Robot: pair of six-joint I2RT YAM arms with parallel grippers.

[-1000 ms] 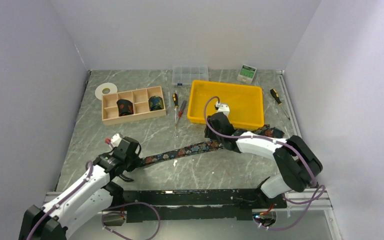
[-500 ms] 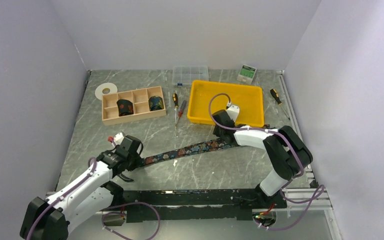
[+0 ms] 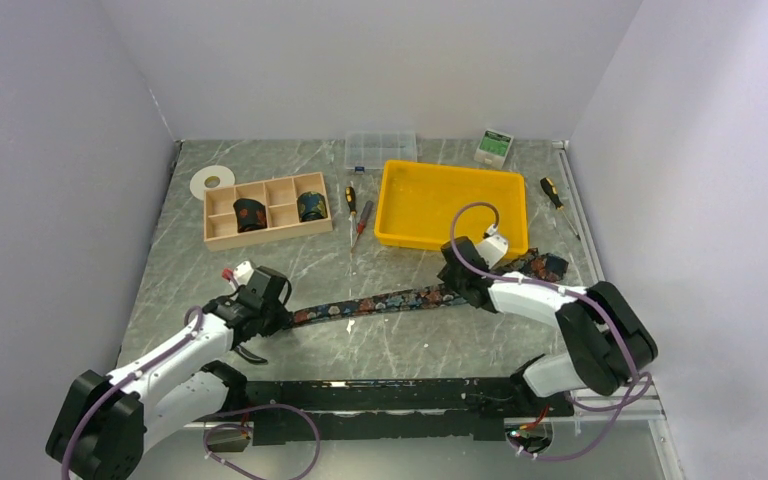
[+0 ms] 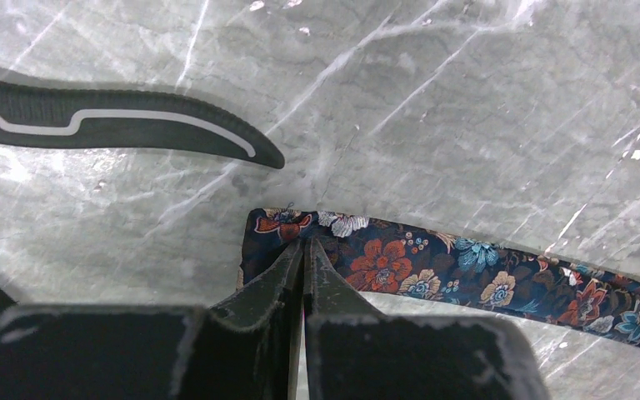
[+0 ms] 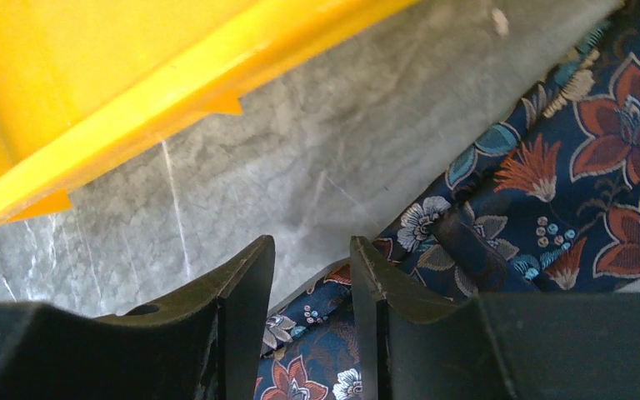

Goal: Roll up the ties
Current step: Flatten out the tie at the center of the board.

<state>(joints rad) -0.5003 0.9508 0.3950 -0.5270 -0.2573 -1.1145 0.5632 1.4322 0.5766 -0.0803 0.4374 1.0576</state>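
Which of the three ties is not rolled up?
The long tie lying flat on the table; the left coil and right coil sit rolled in the wooden box.

A: The arms?
B: White-shelled left arm and right arm, black joints, thin purple cables looping alongside.
A: Fingers?
B: Matte black wedge fingers, pale scuffs along edges.

Left gripper pinching a dark navy floral-print fabric necktie.
Its black fingers meet on the necktie's squared end, on the grey marbled bench; a curved black white-lined handle lies apart.
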